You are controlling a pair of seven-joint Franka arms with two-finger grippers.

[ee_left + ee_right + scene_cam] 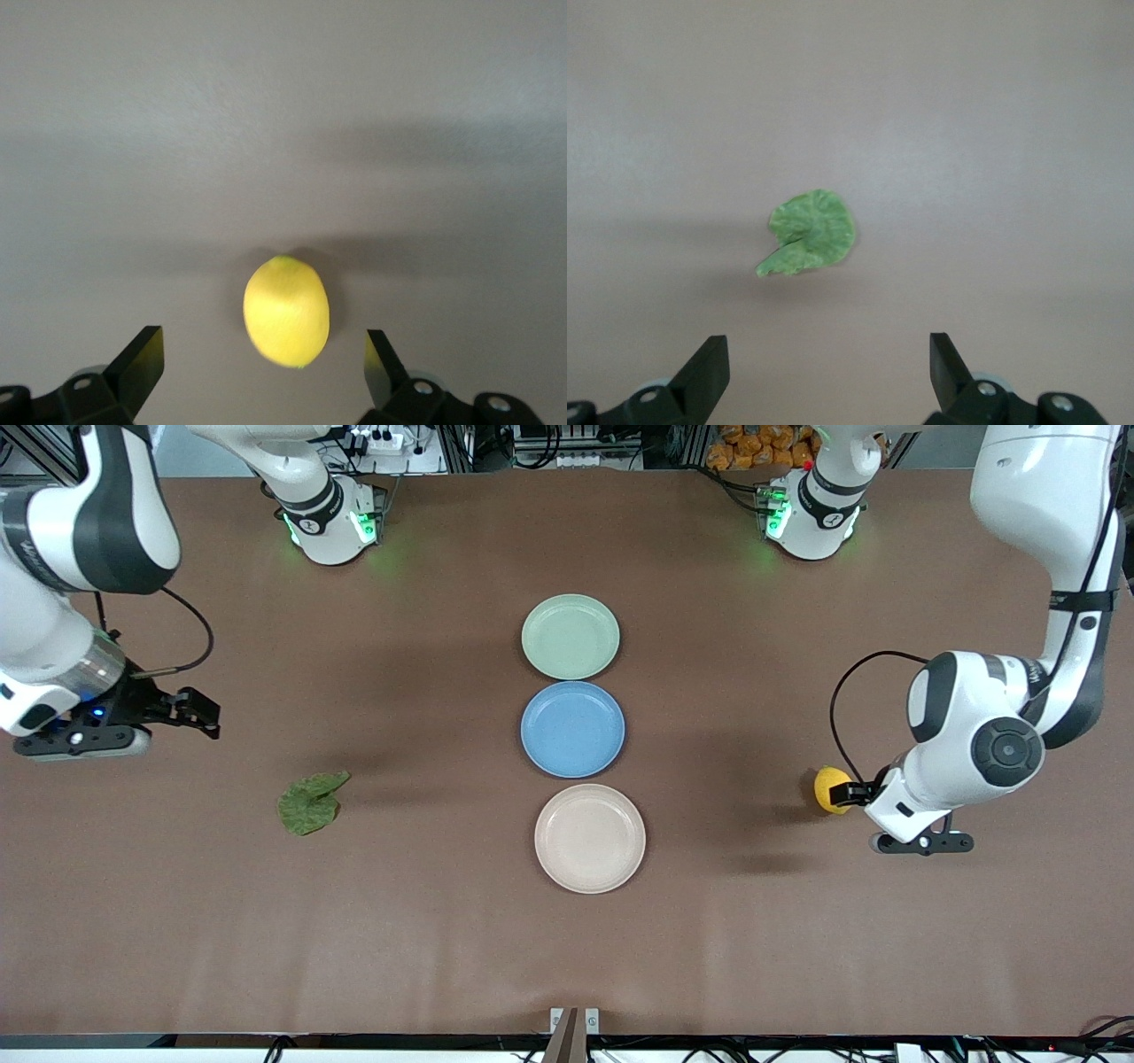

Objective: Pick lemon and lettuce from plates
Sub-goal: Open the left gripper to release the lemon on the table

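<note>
The yellow lemon (pixel 829 788) lies on the bare table toward the left arm's end, off the plates. In the left wrist view the lemon (pixel 285 310) sits just ahead of and partly between the spread fingers of my left gripper (pixel 263 336), which is open and touches nothing; in the front view the left gripper (pixel 852 792) is right beside the lemon. The dark green lettuce (pixel 310 804) lies on the table toward the right arm's end. My right gripper (pixel 197 714) hovers open and empty above the table near the lettuce (pixel 811 235), with its fingertips (pixel 709 354) well apart. The pale green plate (pixel 570 636) and the beige plate (pixel 589 838) hold nothing.
A blue plate (pixel 572 729) lies between the pale green and beige plates in a row down the table's middle. The arm bases stand along the table's edge farthest from the front camera. The brown table top (pixel 425 921) is bare around the lemon and lettuce.
</note>
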